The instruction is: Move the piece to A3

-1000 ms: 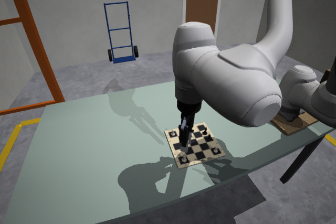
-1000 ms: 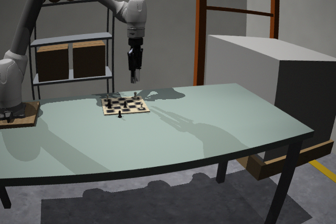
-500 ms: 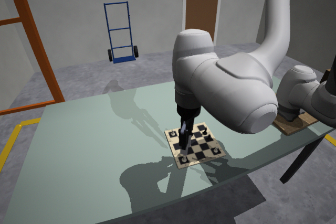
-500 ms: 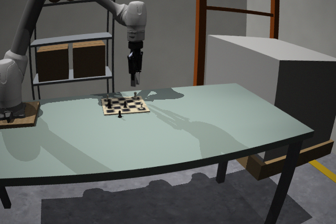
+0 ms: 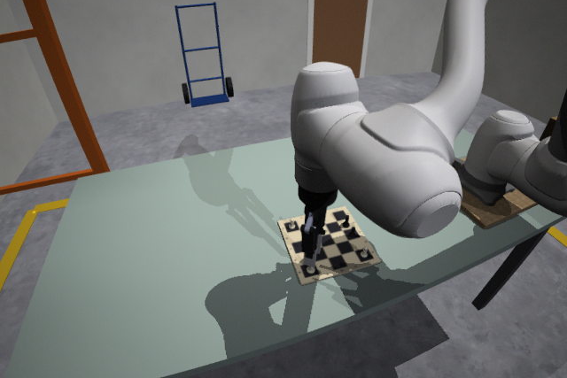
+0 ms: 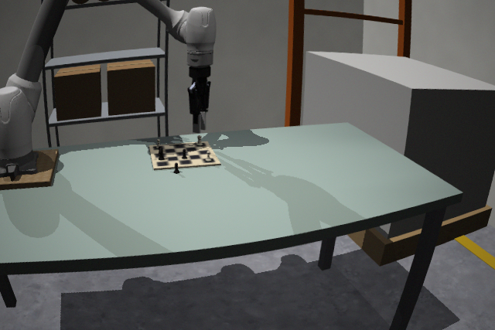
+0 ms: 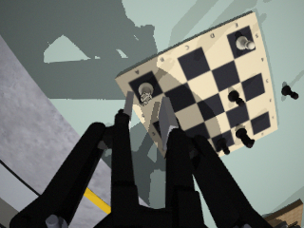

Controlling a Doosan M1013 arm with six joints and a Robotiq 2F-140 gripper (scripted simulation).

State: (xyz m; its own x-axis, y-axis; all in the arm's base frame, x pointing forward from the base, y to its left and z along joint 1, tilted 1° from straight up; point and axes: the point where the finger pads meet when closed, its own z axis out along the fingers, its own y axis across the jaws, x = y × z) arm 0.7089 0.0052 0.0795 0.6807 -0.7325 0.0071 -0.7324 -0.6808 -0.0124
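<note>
End effector [image 7: 147, 122] part-closed, empty, over the light piece [image 7: 144, 93] on the board [image 7: 218, 47] corner by the worktop [image 7: 76, 0] edge, likely A5; descend straight, centre fingers, grip low

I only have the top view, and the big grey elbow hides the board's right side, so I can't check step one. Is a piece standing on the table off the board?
Observer: Yes. In the exterior view, a small black pawn-shaped piece stands upright on the pale green table, just off the chequered board's near edge.
Operator: How high is the gripper?
Observer: The black two-finger gripper hangs low above the board, roughly over the far corner's light-coloured piece.
Operator: Is it carrying anything?
Observer: No. The wrist view shows a bare gap between the fingers.
</note>
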